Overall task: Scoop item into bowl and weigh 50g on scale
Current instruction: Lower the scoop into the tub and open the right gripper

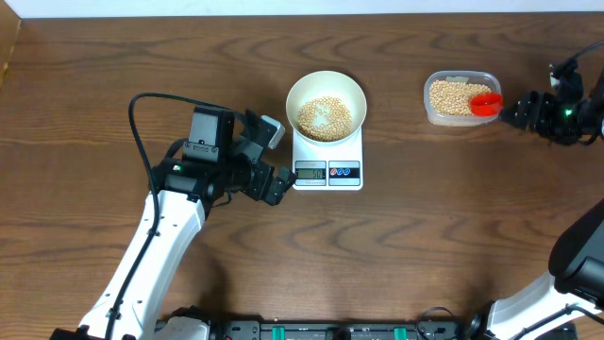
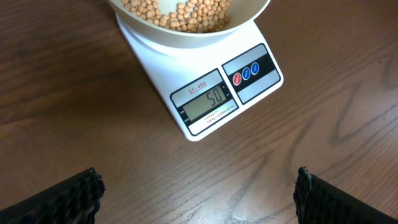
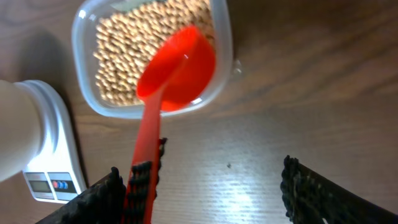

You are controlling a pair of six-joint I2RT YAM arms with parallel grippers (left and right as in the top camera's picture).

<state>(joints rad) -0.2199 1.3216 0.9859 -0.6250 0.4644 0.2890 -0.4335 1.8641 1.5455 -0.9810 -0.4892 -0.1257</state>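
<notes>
The white bowl (image 1: 292,98) holds pale beans (image 1: 326,116) and stands on the white scale (image 1: 327,173). In the left wrist view the scale (image 2: 227,93) shows 50 on its display, with the bowl (image 2: 186,38) above it. My left gripper (image 1: 274,158) (image 2: 199,199) hovers open just left of the scale, nothing between its fingers. At the far right, a red scoop (image 1: 486,102) (image 3: 177,68) rests with its head on the beans in the tub. My right gripper (image 1: 514,113) (image 3: 202,180) is open, and the scoop's handle lies against its left finger.
A clear plastic tub (image 1: 431,98) (image 3: 222,37) filled with beans (image 3: 118,56) sits at the back right, to the right of the scale. A black cable (image 1: 137,132) loops over the left arm. The table's far edge runs along the top.
</notes>
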